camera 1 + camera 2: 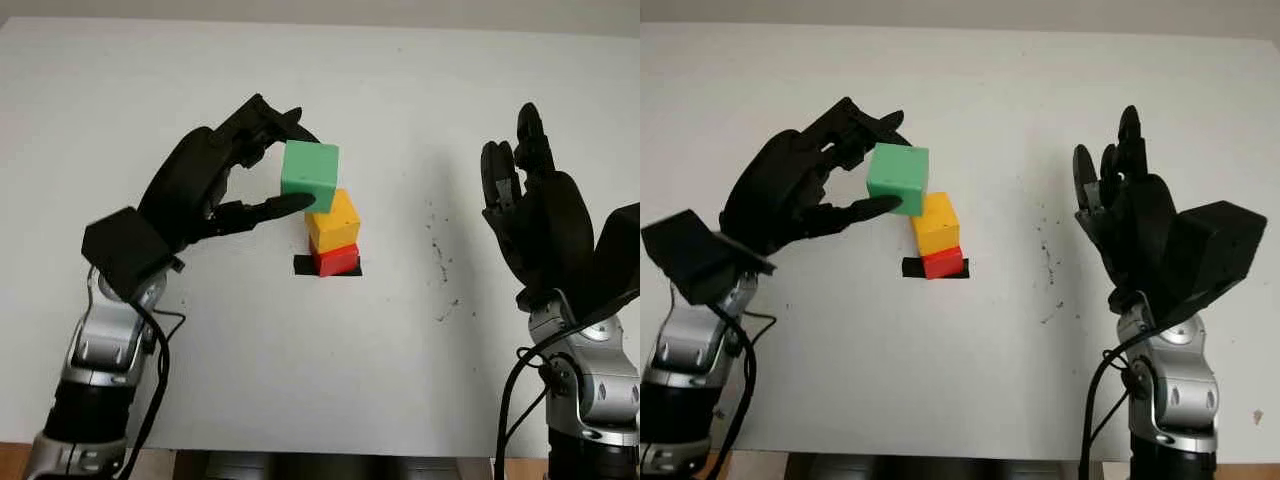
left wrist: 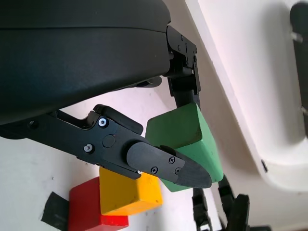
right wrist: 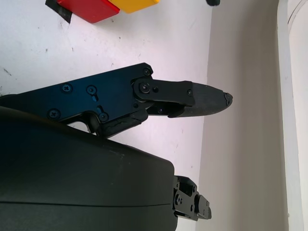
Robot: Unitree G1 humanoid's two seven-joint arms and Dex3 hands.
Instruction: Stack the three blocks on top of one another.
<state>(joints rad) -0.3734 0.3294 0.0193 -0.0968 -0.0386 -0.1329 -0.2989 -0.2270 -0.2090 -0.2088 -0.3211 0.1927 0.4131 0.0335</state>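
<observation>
Both hands, left hand [image 1: 215,185] and right hand [image 1: 535,220], are glossy black shells with screw-studded fingers; silver forearms trail black cables.

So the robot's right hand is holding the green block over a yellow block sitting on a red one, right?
Not quite: the left hand holds the green block, as the left eye view shows. The right hand is open, off to the side. The yellow block does sit on the red block.

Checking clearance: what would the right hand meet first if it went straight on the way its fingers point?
Probably nothing: the open right hand points toward the table's far edge, and the blocks stand off to its side. Depth is unclear.
</observation>
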